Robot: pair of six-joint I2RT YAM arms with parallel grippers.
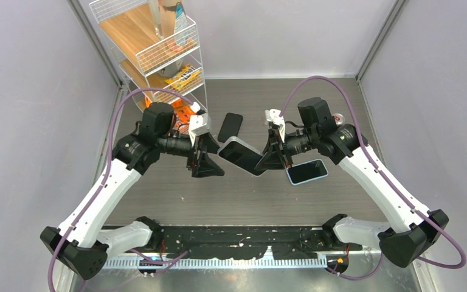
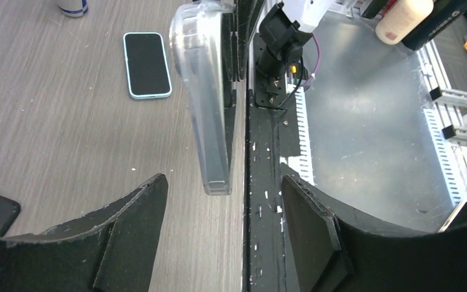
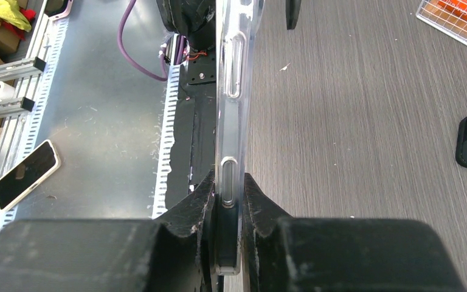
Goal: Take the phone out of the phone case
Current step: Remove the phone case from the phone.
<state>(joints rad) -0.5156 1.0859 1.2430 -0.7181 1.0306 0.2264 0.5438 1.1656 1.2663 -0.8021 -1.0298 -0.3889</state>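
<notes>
A dark phone in a clear case [image 1: 241, 156] hangs in the air above the table between my two grippers. My right gripper [image 1: 273, 157] is shut on its right end. In the right wrist view the fingers [image 3: 228, 182] clamp both faces of the cased phone [image 3: 231, 73], seen edge-on with its side buttons showing. My left gripper [image 1: 210, 159] is open at the phone's left end. In the left wrist view the clear case's end [image 2: 210, 103] reaches between the spread fingers [image 2: 223, 180] without touching either pad.
A black phone [image 1: 230, 126] lies on the table behind the held one. A phone in a light blue case [image 1: 307, 171] lies to the right. A wire rack [image 1: 158, 48] with packets stands at the back left. A white-edged phone [image 3: 25, 173] lies on the metal tray.
</notes>
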